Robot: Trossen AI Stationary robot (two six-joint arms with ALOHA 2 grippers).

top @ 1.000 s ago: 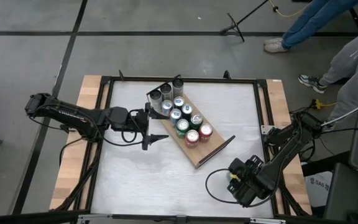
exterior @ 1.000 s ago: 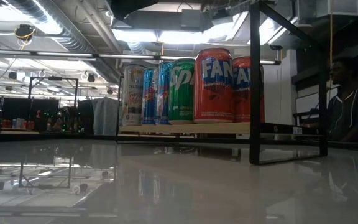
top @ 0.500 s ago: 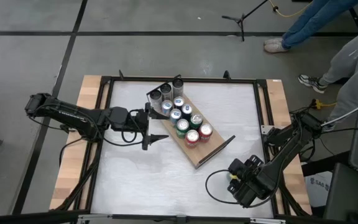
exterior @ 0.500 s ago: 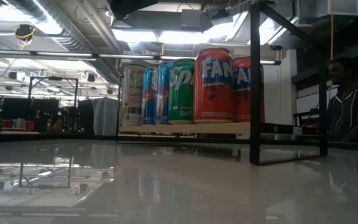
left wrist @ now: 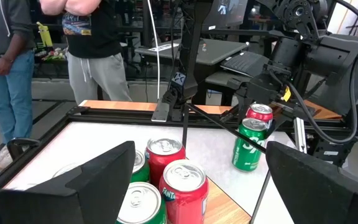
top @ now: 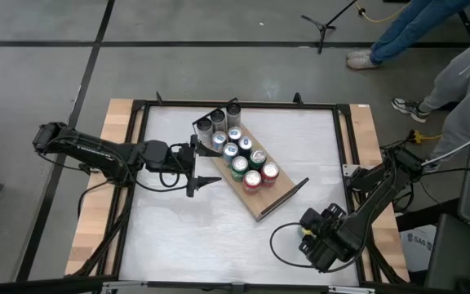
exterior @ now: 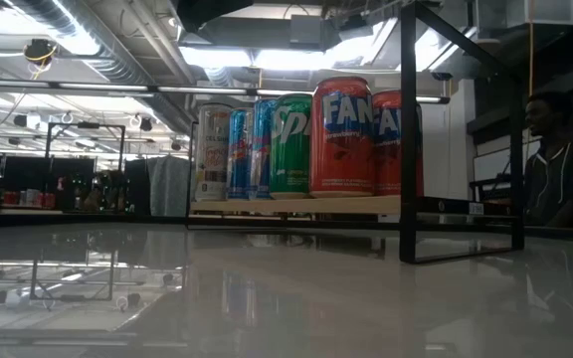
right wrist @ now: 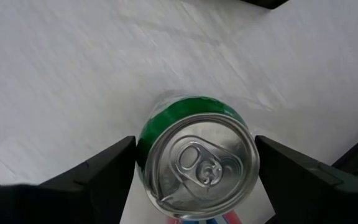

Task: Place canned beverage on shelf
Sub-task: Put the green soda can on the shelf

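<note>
Right gripper (right wrist: 194, 180): low at the table's near right corner, pointing straight down, fingers closed on either side of a green can (right wrist: 196, 163), gripping it.
Green can: upright on the white table (top: 186, 237), lid up, long axis vertical; a red can (left wrist: 259, 114) stands just behind it.
Left gripper (top: 206, 169): mid-table, level, fingers spread, empty, aimed at the shelf's side.
Shelf (top: 277, 196): long board lying diagonally, far-left to near-right; its far end is packed with upright cans (top: 237, 150), its near end bare.
Beyond: people standing beside the table.
</note>
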